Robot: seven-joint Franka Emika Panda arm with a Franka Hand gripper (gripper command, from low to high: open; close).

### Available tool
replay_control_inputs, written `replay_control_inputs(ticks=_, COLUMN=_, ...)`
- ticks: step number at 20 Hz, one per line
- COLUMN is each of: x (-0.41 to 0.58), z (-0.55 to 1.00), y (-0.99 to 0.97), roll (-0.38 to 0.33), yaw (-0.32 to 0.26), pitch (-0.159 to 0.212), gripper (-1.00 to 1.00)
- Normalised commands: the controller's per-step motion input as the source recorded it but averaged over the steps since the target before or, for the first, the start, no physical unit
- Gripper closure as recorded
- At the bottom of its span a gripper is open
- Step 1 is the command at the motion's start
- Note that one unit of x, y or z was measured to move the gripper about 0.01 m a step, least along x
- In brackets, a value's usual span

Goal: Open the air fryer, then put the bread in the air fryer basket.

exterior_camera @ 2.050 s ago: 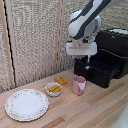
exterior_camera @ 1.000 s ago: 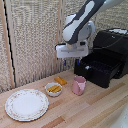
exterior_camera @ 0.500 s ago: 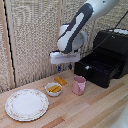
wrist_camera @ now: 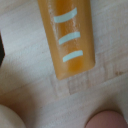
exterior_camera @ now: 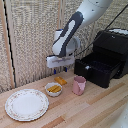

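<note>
White blocky gripper (exterior_camera: 61, 69) hangs just above flat orange-tan bread piece (exterior_camera: 60, 80) on the wooden desk (exterior_camera: 95, 107), left of the open black air fryer basket (exterior_camera: 97, 66). Jaws' state: cannot tell.

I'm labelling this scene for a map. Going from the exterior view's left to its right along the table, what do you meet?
Plate → white bowl → pink cup → air fryer basket, pulled open from the air fryer.
</note>
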Motion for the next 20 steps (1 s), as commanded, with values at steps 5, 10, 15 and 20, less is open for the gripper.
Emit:
replay_control_inputs(ticks=5, x=0.254, z=-0.1, y=-0.03, roll=-0.01, yaw=0.066, pitch=0.111, gripper=-1.0)
replay_control_inputs(ticks=10, x=0.291, z=-0.11, y=-0.13, roll=-0.058, yaw=0.084, pitch=0.061, gripper=-1.0)
replay_control_inputs(ticks=15, x=0.279, z=-0.1, y=-0.25, roll=-0.038, yaw=0.121, pitch=0.05, gripper=-1.0)
replay_control_inputs(ticks=20, x=0.069, z=-0.01, y=-0.23, roll=0.02, yaw=0.061, pitch=0.047, gripper=1.0)
